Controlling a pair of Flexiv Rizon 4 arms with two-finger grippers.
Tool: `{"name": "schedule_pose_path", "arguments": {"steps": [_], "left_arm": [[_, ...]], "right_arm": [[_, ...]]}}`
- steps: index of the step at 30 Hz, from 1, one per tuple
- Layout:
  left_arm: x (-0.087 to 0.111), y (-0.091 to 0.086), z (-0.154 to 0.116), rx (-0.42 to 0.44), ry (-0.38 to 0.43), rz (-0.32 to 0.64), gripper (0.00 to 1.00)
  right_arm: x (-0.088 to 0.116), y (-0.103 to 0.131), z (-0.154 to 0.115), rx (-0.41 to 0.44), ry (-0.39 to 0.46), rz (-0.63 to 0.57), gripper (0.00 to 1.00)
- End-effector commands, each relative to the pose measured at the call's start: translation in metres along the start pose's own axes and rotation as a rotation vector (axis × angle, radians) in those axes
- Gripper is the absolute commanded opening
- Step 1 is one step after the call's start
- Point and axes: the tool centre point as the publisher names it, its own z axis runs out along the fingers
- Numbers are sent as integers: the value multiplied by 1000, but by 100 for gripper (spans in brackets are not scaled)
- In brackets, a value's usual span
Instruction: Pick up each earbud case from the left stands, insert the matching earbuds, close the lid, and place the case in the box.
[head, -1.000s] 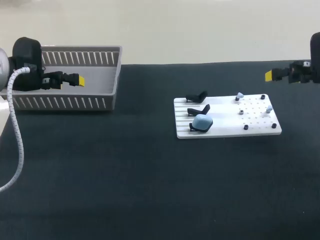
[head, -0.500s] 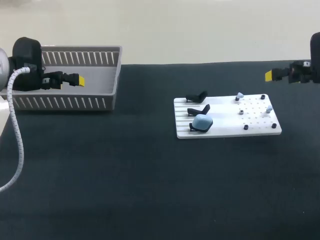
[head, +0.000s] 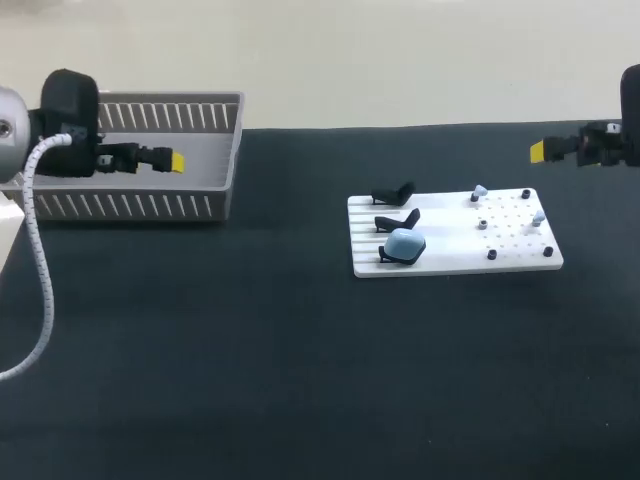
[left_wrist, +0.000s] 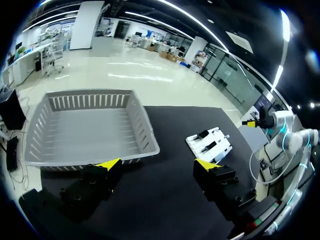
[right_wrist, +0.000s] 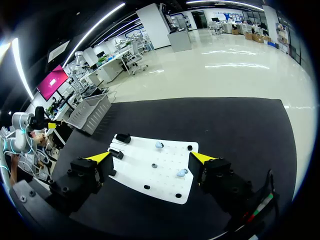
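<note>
In the head view the left claw (head: 172, 160) has slid a little toward the white board (head: 455, 262), but it hangs over the slatted box (head: 232, 150), well apart from the board. The right claw (head: 538, 151) has not shifted and sits just past the board's far right corner. The light-blue earbud case (head: 405, 243) rests on the nearest stand at the board's left end, with two bare black stands (head: 393, 192) behind it and light-blue earbuds (head: 480, 190) on the board's right half.

In the left wrist view the left claw (left_wrist: 157, 162) is spread and empty above the box's wall (left_wrist: 145, 130). The board (left_wrist: 210, 142) lies ahead across open tabletop (left_wrist: 170, 190). I would clear the box's rim first, then drop onto the case from above and lift it straight off, so the neighbouring stand isn't caught.

In the right wrist view the right claw (right_wrist: 151, 157) is also spread and empty, looking down on the board (right_wrist: 150, 175) and an earbud (right_wrist: 159, 145). There is free tabletop all round the board.
</note>
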Motion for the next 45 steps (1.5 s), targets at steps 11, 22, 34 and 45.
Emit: {"name": "schedule_pose_path", "arguments": {"steps": [11, 22, 34, 45], "left_arm": [[0, -51, 5, 320, -26, 343, 100], [14, -85, 18, 576, 41, 572, 100], [22, -103, 22, 581, 91, 687, 100], [22, -103, 22, 581, 91, 687, 100]], "right_arm": [[0, 0, 0, 1, 0, -1, 100], [0, 0, 0, 1, 0, -1, 100], [0, 0, 0, 1, 0, -1, 100], [0, 0, 0, 1, 0, -1, 100]]}}
